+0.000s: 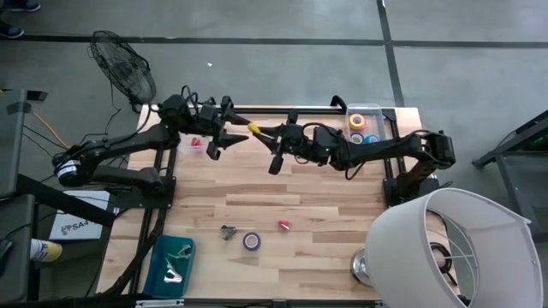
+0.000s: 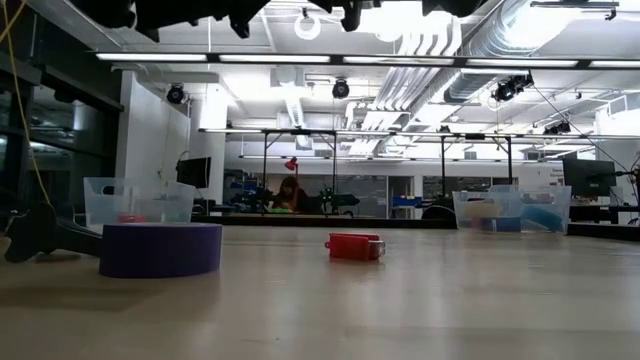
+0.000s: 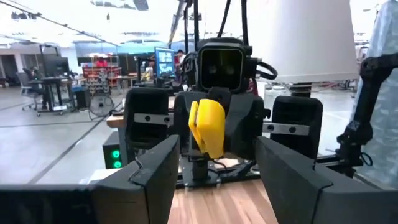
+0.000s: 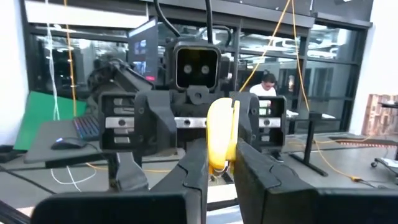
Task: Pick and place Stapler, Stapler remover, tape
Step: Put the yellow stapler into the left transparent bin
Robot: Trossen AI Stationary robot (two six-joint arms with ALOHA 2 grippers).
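I see the right gripper (image 4: 221,163) pinching the yellow stapler (image 4: 222,135) above the tabletop's (image 1: 325,214) twelve o'clock edge, facing the left gripper's (image 3: 214,163) spread fingers.

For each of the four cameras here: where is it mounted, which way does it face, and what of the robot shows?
High: overhead, looking down; both arms meet above the table.
Low: table height, facing the room; purple tape, red stapler, arms only at top edge.
Left wrist: faces the right gripper; own jaws apart.
Right wrist: faces the left arm; own jaws pinch the yellow stapler.
Shared: both wrist views show the yellow stapler.
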